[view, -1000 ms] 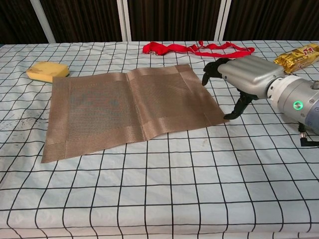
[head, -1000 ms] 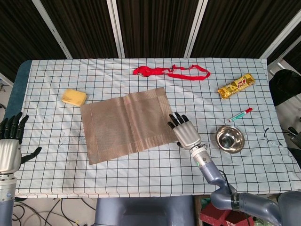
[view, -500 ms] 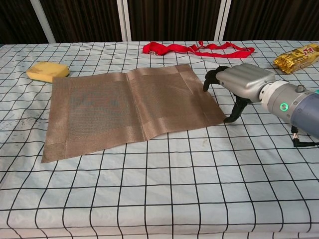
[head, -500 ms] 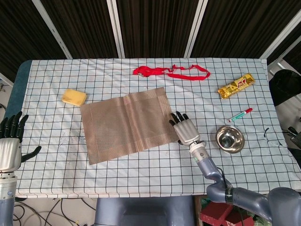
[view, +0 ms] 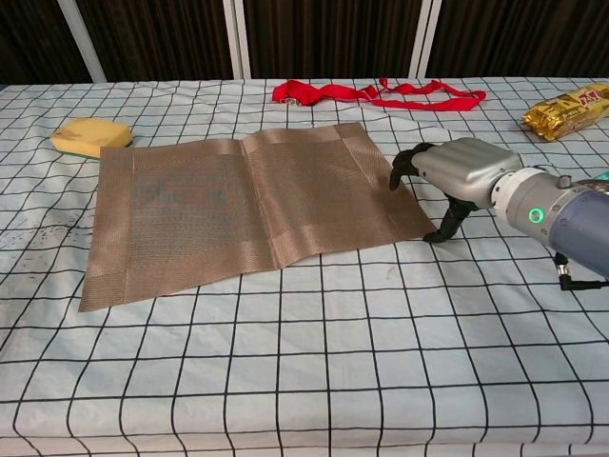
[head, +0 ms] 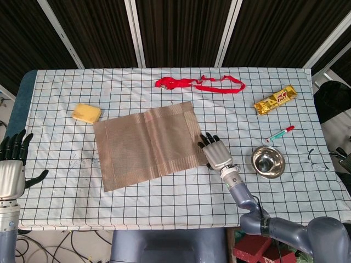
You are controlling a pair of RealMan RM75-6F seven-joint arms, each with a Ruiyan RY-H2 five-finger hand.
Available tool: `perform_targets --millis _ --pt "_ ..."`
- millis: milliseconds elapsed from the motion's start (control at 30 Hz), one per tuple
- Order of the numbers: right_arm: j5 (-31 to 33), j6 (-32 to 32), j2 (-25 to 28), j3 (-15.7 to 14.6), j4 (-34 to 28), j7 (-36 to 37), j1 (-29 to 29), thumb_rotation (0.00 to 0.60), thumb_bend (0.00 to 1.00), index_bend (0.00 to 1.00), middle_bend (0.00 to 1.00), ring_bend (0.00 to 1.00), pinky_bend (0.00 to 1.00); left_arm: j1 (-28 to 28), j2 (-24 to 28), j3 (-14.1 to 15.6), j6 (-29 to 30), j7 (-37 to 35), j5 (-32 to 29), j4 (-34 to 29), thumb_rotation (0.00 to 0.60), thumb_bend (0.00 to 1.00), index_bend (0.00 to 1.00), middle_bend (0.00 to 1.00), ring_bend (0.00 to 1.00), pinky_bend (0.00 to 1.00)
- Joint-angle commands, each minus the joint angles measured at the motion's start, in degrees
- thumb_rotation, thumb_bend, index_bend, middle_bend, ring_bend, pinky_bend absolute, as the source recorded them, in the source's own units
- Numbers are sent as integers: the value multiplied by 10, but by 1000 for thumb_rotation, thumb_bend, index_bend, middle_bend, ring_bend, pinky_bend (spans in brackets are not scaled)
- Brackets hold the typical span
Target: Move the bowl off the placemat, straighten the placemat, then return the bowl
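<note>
The brown woven placemat (head: 147, 144) (view: 238, 211) lies skewed on the checked cloth, its left end nearer the front than its right. The small steel bowl (head: 268, 162) stands on the cloth to the right of it, off the mat. My right hand (head: 215, 152) (view: 459, 169) is low at the mat's right edge, its fingertips (view: 396, 177) curled down onto the border and its thumb (view: 435, 234) touching the cloth beside the near right corner. It holds nothing. My left hand (head: 12, 165) hangs with fingers apart beyond the table's left front corner.
A yellow sponge (head: 86, 113) (view: 90, 135) sits just left of the mat's far corner. A red ribbon (head: 200, 84) (view: 376, 92) lies behind the mat. A gold snack packet (head: 275, 100) (view: 569, 98) and a red-capped marker (head: 280, 133) lie at the right, behind the bowl.
My right hand has sunk lower and drawn slightly toward the table's front, its fingertips settling on the mat's right edge. The mat, bowl and left hand have not moved.
</note>
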Motion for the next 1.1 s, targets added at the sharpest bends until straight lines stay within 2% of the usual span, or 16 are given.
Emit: perform_targets --millis 33,367,733,1100 --pt "5 -1 -1 1 1 0 1 600 12 244 81 58 174 0 0 0 -1 0 0 0 600 37 41 0 0 0" --pt "16 -5 -9 1 10 4 6 600 12 230 81 58 174 1 0 -2 -4 -2 -1 -1 600 37 41 0 0 0" --pt "-20 2 -35 -6 59 79 9 600 68 225 81 58 174 2 2 -4 -4 -8 1 -4 600 37 41 0 0 0" --pt "-47 12 -44 -10 73 134 9 600 351 221 81 59 174 3 2 -4 -4 -11 4 -6 600 37 41 0 0 0"
